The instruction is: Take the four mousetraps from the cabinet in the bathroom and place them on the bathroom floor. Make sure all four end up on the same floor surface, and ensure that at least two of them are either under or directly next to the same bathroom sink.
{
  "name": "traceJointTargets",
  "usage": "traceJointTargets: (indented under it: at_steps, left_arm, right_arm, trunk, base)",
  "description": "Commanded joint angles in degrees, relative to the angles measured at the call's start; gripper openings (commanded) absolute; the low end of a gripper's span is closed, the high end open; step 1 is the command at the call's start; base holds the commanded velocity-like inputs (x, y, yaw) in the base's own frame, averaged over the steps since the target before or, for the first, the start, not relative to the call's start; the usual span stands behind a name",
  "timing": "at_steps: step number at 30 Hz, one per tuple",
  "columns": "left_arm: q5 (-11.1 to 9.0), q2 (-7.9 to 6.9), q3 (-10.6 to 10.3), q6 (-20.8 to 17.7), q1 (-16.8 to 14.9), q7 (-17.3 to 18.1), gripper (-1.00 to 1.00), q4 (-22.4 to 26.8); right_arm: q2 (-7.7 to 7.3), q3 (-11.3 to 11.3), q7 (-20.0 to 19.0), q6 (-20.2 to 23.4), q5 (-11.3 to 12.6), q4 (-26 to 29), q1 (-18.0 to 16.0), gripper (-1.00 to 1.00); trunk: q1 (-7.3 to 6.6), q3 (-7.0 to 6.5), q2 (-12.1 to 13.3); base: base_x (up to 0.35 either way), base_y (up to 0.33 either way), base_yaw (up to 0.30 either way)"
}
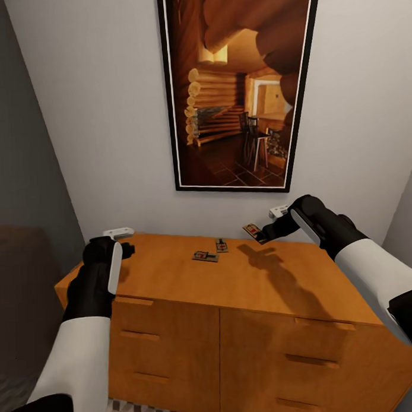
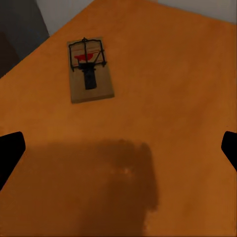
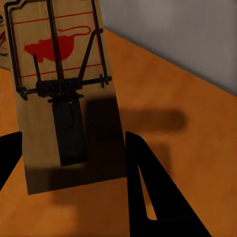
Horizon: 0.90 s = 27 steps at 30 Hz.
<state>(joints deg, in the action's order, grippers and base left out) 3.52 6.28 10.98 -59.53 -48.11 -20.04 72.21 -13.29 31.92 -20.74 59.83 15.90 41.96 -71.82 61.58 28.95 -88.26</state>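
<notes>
The orange-brown cabinet (image 1: 232,288) stands against the white wall with its doors and drawers closed. Two mousetraps (image 1: 206,256) (image 1: 221,245) lie flat on its top near the middle. My right gripper (image 1: 263,232) is shut on a third mousetrap (image 1: 252,231), held tilted just above the back right of the top; up close that mousetrap (image 3: 61,94) sits between the dark fingers (image 3: 148,187). My left gripper (image 1: 125,249) hovers open over the left end of the top. In the left wrist view another mousetrap (image 2: 90,69) lies on the cabinet top (image 2: 163,98), beyond the left gripper (image 2: 118,148).
A large framed picture (image 1: 240,92) of a log interior hangs on the wall above the cabinet. A dark grey wall and a dark brown block (image 1: 18,278) close in the left side. A strip of patterned bathroom floor (image 1: 130,410) shows below the cabinet.
</notes>
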Motion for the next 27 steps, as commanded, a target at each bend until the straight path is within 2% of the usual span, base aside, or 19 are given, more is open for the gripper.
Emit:
traceJointTargets:
  at_steps: [1,8,23,27]
  left_arm:
    - [0.3,0.07,0.1,-0.3,-0.3,-0.1,1.00,0.0]
    - [0.6,0.35,0.1,-0.5,-1.1,-1.4,1.00,0.3]
    - [1.0,0.50,0.1,-0.5,-1.3,-1.7,1.00,1.0]
    - [1.1,0.93,0.2,-0.5,-1.3,-1.7,1.00,2.4]
  right_arm:
    - [-0.07,0.2,0.0,0.2,0.3,0.0,-0.1,-1.00]
    - [-0.25,0.2,0.0,0.2,0.2,0.0,-0.1,-1.00]
    - [-0.09,0.1,-0.2,0.2,0.3,0.0,-0.1,-1.00]
    - [0.04,0.2,-0.5,0.2,0.4,0.2,-0.1,-1.00]
  trunk:
    - [0.00,0.07,0.0]
    - [0.00,0.07,0.0]
    - [0.00,0.07,0.0]
    - [0.00,0.07,0.0]
  base:
    - [0.000,0.000,0.000]
    - [0.000,0.000,0.000]
    - [0.000,0.000,0.000]
    - [0.000,0.000,0.000]
